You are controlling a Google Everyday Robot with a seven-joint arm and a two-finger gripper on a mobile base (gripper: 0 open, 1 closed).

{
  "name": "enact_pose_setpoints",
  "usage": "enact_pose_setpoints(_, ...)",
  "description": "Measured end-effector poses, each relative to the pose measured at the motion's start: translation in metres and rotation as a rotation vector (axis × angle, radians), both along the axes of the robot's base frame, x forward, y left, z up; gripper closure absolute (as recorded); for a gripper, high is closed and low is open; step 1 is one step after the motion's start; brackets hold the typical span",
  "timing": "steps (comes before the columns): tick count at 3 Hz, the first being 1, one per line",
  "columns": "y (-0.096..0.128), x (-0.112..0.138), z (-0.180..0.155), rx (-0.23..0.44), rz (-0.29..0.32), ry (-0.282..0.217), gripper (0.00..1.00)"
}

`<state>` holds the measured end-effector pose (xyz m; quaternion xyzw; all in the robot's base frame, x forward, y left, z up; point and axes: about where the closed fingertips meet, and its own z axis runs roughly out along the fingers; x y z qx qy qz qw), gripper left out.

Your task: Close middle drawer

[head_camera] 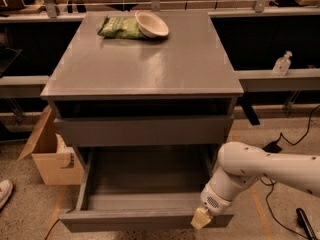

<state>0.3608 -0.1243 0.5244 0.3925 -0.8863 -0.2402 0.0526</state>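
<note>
At the very front, low and right of the centre, the cream-coloured claw is at the right end of the front panel of the middle drawer. Its tip is in front of the panel, below the upper edge. Whether the claw is apart or together, I cannot tell. The white arm comes in from the right edge and bends down to it.

The middle drawer is pulled far out of the cabinet toward the camera, and its grey box interior is open to view. Directly above and behind it is the uppermost drawer front, with a dark gap between it and the top of the cabinet.

On the floor to the left, just beside the cabinet, stands an open cardboard box, and a white shoe is at the left edge. On the floor to the right lie black cables.

Farther back, the grey worktop of the cabinet carries a pale bowl near its far edge, touching a green bag on the left of it. To the right, well apart from the cabinet, a small clear bottle stands on a grey ledge.
</note>
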Motion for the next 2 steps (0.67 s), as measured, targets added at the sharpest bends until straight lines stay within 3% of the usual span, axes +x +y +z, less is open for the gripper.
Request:
enact_pose_setpoints(1,0.000,0.003,-0.019,-0.036,-0.049,0.011,1.00)
enact_pose_setpoints(2,-0.003,0.004,-0.034,-0.069,-0.114,-0.027,1.00)
